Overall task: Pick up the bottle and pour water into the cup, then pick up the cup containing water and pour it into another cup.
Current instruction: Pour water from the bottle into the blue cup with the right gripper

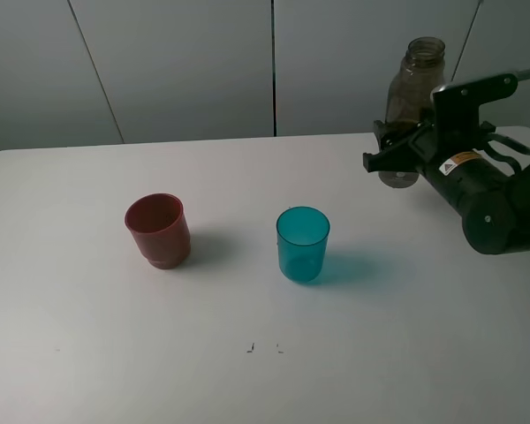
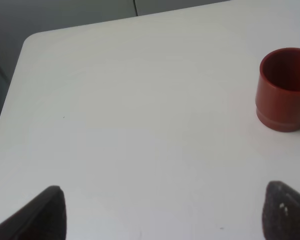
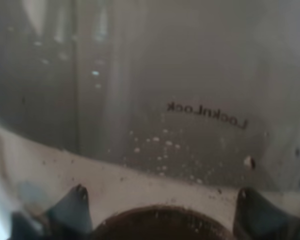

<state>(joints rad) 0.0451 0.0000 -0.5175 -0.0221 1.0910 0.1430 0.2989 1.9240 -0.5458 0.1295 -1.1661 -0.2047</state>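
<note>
Your right fingers [image 1: 390,157] gripped bottle [image 1: 415,84] near base; slick, uncapped plastic, likely light, tippy; left fingers [image 2: 50,210] wide.

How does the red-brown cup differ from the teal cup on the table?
The red-brown cup is opaque; the teal cup is translucent. The red-brown cup narrows to a stepped base, while the teal cup has smooth, slightly tapered sides. In the high view the red-brown cup stands to the left, the teal cup nearer the middle. Both stand upright, mouth up, apart from each other on the white table.
</note>
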